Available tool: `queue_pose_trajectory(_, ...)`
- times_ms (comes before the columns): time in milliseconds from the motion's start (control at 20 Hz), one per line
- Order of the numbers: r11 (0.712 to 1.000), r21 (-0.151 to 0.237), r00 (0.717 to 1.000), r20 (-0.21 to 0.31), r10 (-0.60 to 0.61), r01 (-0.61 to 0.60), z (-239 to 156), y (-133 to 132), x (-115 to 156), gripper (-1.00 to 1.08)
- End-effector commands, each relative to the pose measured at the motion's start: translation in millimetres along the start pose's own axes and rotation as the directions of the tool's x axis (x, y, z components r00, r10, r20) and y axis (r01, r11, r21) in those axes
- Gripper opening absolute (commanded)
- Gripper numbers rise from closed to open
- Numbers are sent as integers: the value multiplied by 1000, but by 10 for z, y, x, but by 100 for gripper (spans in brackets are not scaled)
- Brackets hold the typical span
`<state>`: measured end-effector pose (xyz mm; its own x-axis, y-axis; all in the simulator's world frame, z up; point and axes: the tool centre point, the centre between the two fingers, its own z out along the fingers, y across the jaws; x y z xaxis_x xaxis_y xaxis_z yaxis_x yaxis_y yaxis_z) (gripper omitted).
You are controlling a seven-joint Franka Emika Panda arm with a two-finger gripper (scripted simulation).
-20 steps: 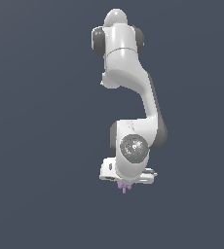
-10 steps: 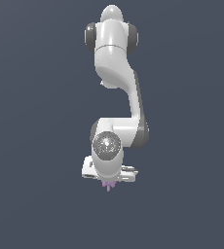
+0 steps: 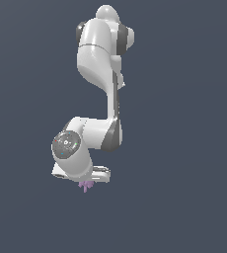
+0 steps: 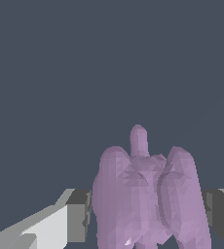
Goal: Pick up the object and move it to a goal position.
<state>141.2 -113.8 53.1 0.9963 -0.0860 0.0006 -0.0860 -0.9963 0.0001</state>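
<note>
The object (image 3: pixel 86 186) is a tiny pale purple, lumpy thing that pokes out just below the white hand of the arm in the exterior view. In the wrist view the object (image 4: pixel 145 197) fills the space between the two fingers, with knobbly lobes and a small stub on it. My gripper (image 3: pixel 87 183) is shut on the object: one finger (image 4: pixel 77 216) presses one side and the other finger (image 4: pixel 216 214) the opposite side. The fingertips are hidden by the hand in the exterior view.
The white arm (image 3: pixel 103 74) stands upright with its elbow bent down toward the exterior view's left. Only a plain dark grey background shows around it.
The arm has swung toward the exterior view's left, carrying the purple object with it. The gripper has stayed shut on the object.
</note>
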Motion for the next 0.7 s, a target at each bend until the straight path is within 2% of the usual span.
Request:
queue_pose_trajectory(0,1000,0,1000,0,-1,1,-8,228,4,-100)
queue_pose_trajectory(300,1000,0,1000,0,-1,1,-17,625,29,-100)
queue_pose_trajectory(650,1000,0,1000,0,-1,1,-19,695,46,-100)
